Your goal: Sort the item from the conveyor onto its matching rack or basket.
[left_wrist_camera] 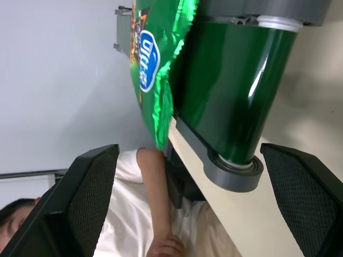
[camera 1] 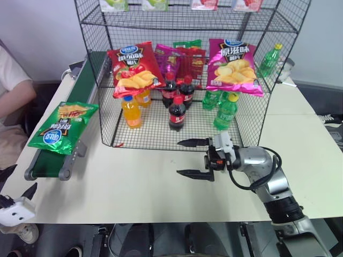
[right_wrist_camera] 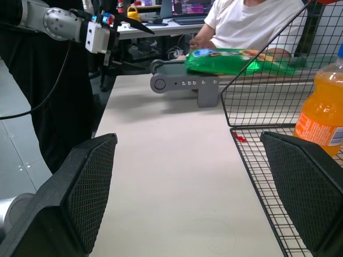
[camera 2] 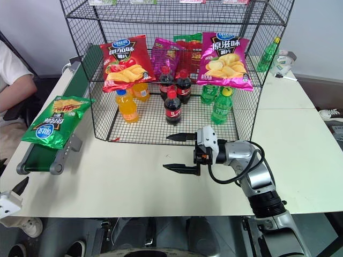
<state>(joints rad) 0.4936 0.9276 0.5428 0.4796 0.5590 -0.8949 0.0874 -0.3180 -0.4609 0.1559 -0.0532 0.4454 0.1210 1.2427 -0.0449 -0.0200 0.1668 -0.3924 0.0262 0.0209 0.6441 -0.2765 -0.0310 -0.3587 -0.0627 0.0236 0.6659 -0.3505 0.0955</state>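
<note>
— Where do we see the green crisp bag (camera 1: 63,127)?
— On the conveyor's (camera 1: 51,163) near end.
— Our claws?
— Left gripper (right_wrist_camera: 115,24) and right gripper (camera 1: 194,158) both spread apart, holding nothing.

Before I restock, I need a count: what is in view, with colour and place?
Crisp bag: one, green, on the conveyor's near end.
Conveyor: one, dark green belt, table's left edge.
Rack: one, black wire, mid-table.
Red bags: at least two, in the rack, left and middle.
Magenta bags: two, in the rack, middle and right.
Orange bottles: two, under the left red bag.
Cola bottles: three, rack middle.
Green bottles: several, rack right; one more beyond it.
Person: white sleeve, far left.
Left end effector: open, near the conveyor's end.
Right end effector: open, before the rack.
</note>
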